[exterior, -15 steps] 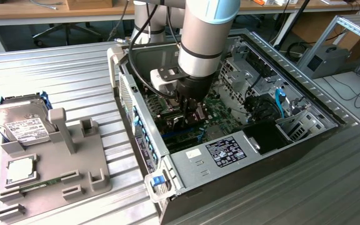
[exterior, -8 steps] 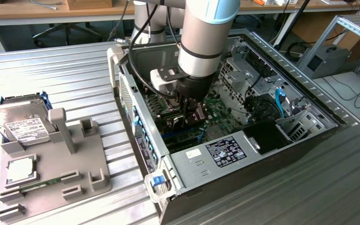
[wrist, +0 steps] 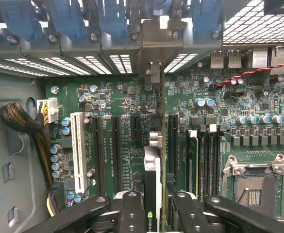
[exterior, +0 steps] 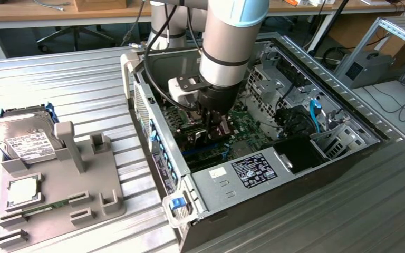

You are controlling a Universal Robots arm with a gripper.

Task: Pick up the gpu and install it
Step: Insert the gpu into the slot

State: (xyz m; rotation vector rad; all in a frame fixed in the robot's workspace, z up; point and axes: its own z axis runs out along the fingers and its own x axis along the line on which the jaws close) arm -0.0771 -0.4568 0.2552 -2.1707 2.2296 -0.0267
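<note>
My gripper (exterior: 214, 128) is down inside the open computer case (exterior: 259, 174), just above the green motherboard (wrist: 258, 121). Its black fingers (wrist: 132, 213) are shut on the gpu (wrist: 152, 179), which I see edge-on as a thin black card with a green logo. The card stands upright in line with the long black expansion slots (wrist: 116, 150). Its silver bracket (wrist: 154, 46) reaches the row of rear slot openings. I cannot tell whether the card's lower edge is seated in a slot.
Outside the case, at the exterior view's left, a grey holder (exterior: 61, 184) carries a silver hard drive (exterior: 23, 139), a processor chip (exterior: 23, 192) and a green memory stick (exterior: 44, 207). Inside are blue slot latches (wrist: 108, 14), a white slot (wrist: 77, 150), a cable bundle (wrist: 20, 121) and the processor socket (wrist: 253, 187).
</note>
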